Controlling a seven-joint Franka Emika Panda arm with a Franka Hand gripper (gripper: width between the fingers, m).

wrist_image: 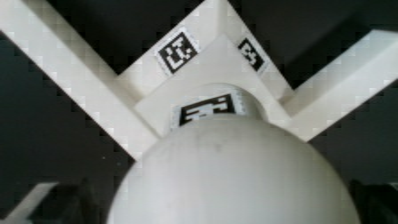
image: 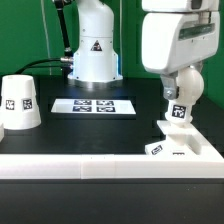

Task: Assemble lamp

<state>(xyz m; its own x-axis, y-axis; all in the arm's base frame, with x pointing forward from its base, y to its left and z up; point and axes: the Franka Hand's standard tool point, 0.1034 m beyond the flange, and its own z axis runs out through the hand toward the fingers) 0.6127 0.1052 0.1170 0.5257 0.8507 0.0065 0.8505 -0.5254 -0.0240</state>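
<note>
**Bulb (wrist_image: 222,170) upright on base (image: 186,147), hand (image: 182,82) released**

Neck-down on the base, the bulb stands straight. Above the base, the hand hangs spread wide about the bulb's ball. Well apart from the base, the shade (image: 20,103) rests on the table (image: 120,128).

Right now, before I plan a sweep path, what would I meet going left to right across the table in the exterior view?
lamp shade → marker board → lamp base. The bulb overlaps the base in this view, so it is left out of the order.
</note>
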